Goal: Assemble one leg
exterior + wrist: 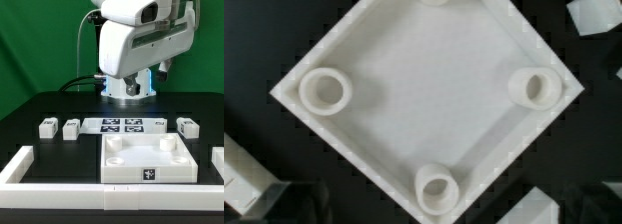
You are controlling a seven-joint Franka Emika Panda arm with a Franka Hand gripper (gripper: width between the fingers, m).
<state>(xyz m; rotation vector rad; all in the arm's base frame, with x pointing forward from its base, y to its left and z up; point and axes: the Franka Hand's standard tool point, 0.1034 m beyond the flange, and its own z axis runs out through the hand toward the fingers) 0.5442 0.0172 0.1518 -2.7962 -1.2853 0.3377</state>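
Several small white legs lie in a row on the black table in the exterior view: two at the left (46, 127) (71, 128) and two at the right (187, 126). The large white square panel (150, 160) lies in front of them, sockets up. My gripper (128, 95) hangs high above the white panel and touches nothing. In the wrist view the panel (420, 95) fills the picture, with round corner sockets (326, 90) showing. Only dim dark shapes at the lower edge show my gripper (438, 216), spread wide with nothing between the jaws. No leg is held.
The marker board (118, 125) lies between the legs. A low white wall (15, 165) borders the work area at the exterior view's left, right (215, 165) and front. The arm's base stands at the back centre.
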